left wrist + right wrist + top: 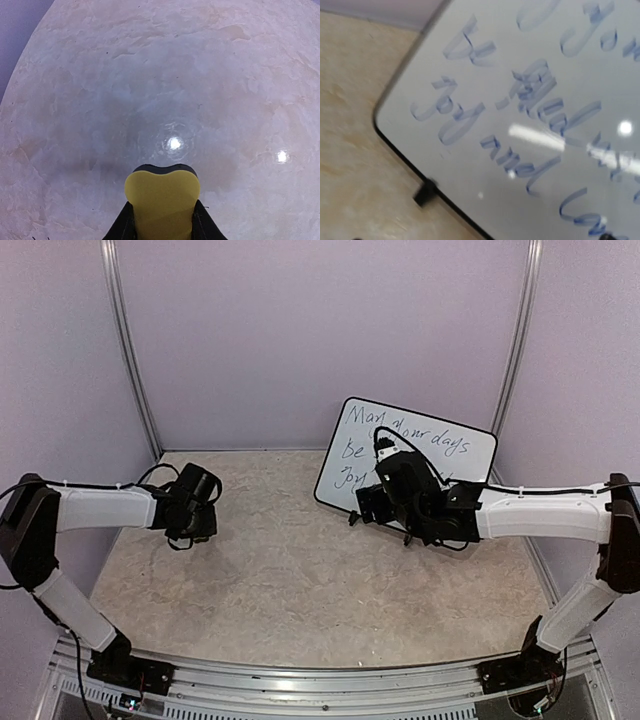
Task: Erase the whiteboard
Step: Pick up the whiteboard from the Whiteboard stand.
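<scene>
1. The whiteboard (455,445) leans back against the rear wall (300,340), just ahead of the right claw (366,506) and well away from the left claw (192,525). Blue cursive covers it, so no part looks wiped.
2. Two small black feet prop the board's lower edge on the counter (280,580).
3. The right claw is spread wide and holds nothing. It sits close to the board's lower left part. Its own camera view is blurred.
4. The left claw is clamped on a yellow pad (162,195) with a black backing, probably the eraser, above bare counter.
5. Risks, as I judge them:
   - A push from the empty right claw could slide the feet or tip the leaning board.
   - The right arm lies between the left claw and the board, so bringing the pad across could knock the two arms together.
   - A hard wipe against the tilted board could twist the pad out of its grip.
</scene>
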You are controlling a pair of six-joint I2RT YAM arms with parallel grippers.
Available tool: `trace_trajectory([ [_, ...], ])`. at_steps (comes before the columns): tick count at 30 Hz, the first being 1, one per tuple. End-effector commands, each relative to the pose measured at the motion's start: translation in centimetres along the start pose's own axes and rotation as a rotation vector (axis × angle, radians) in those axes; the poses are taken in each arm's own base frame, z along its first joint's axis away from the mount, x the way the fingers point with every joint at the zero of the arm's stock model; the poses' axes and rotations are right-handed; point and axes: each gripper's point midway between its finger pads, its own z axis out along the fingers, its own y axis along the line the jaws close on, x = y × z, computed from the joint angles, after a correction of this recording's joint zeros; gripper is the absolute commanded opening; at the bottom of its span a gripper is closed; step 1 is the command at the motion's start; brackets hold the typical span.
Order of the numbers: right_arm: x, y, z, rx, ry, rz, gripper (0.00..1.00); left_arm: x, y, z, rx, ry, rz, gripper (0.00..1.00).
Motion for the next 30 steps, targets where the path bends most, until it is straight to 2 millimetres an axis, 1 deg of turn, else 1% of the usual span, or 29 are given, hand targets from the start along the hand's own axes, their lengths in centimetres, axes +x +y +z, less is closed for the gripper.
trace_trajectory([
  [1, 4.8, -1.4, 1.5, 0.071, 0.131, 0.056, 0.99, -3.5, -3.8, -4.3, 0.059, -0.139, 0.042, 0.20],
  [3, 6.6, -2.4, 1.6, 0.127, 0.173, 0.099, 0.98, -4.0, -5.6, -5.7, 0.114, -0.165, 0.051, 0.20],
  [4, 7.4, -2.5, 1.7, 0.141, 0.188, 0.122, 0.98, -4.3, -6.4, -6.3, 0.145, -0.176, 0.050, 0.20],
  [7, 10.2, -3.2, 2.1, 0.208, 0.244, 0.197, 0.96, -4.6, -8.4, -7.9, 0.218, -0.203, 0.055, 0.20],
  [11, 13.8, -4.6, 2.8, 0.335, 0.318, 0.267, 0.91, -4.6, -9.8, -9.8, 0.272, -0.239, 0.072, 0.21],
  [14, 15.7, -5.2, 3.7, 0.409, 0.350, 0.289, 0.86, -4.3, -10.3, -10.6, 0.306, -0.254, 0.077, 0.22],
  [16, 16.6, -5.2, 4.4, 0.435, 0.369, 0.306, 0.84, -4.3, -10.4, -11.0, 0.323, -0.266, 0.078, 0.23],
  [19, 17.4, -4.8, 5.4, 0.431, 0.395, 0.351, 0.84, -4.4, -10.5, -11.3, 0.339, -0.279, 0.074, 0.23],
  [26, 17.6, -3.7, 6.8, 0.373, 0.376, 0.446, 0.79, -4.6, -10.6, -11.9, 0.364, -0.296, 0.074, 0.24],
  [30, 18.3, -3.8, 7.4, 0.410, 0.383, 0.445, 0.76, -4.8, -10.2, -12.3, 0.363, -0.307, 0.068, 0.24],
])
